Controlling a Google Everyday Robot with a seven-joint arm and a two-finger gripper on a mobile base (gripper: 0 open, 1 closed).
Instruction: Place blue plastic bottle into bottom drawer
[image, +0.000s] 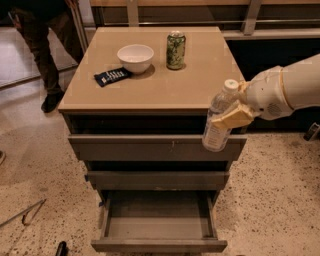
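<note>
The blue plastic bottle (219, 120), clear with a white cap and pale label, hangs tilted in the air in front of the cabinet's right front corner. My gripper (235, 116) comes in from the right and is shut on the bottle's middle, its tan fingers (231, 119) wrapped around it. The bottom drawer (159, 244) is pulled open below and to the left of the bottle, its inside bare.
On the tan cabinet top (160, 85) stand a white bowl (135, 57), a green patterned can (176, 49) and a dark flat packet (112, 76). Two upper drawers (155, 147) stick out slightly. A person's legs (42, 50) stand at the back left.
</note>
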